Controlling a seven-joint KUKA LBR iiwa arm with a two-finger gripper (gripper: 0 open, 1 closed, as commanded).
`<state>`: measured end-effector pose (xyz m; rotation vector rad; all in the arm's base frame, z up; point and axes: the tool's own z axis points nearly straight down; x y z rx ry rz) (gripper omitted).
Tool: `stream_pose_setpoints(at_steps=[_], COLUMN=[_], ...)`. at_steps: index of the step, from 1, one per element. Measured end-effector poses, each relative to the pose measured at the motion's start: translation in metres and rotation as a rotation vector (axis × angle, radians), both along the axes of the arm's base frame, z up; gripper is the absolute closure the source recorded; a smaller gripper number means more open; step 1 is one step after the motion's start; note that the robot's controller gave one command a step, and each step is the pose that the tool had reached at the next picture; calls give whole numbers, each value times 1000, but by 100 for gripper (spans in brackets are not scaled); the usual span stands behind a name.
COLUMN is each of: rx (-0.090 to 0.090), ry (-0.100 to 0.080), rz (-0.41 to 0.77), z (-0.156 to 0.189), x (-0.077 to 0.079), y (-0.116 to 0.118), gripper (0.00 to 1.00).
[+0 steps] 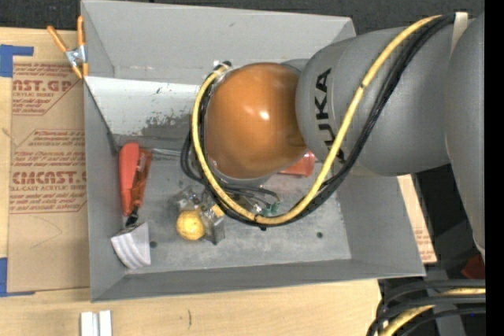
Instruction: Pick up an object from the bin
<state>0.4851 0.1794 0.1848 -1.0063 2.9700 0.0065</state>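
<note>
Orange cover, claw — one yellow ball, one red tool

In bin: long tool along left side; its wide jaw in lower-left corner; ball right of jaw.

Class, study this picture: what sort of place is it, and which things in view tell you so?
Probably a robotics lab or test bench: a large grey KUKA arm reaches into a grey metal bin holding a few loose things, among them a small yellow ball and a long orange thing.
</note>
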Motion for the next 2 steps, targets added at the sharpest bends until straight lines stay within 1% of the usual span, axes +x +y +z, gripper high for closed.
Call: stream_pose_setpoints(at_steps=[1,2], rx=[0,3], ry=[0,-2], rz=[0,-2], z=[0,88], x=[0,0], y=[0,5], gripper=[100,100])
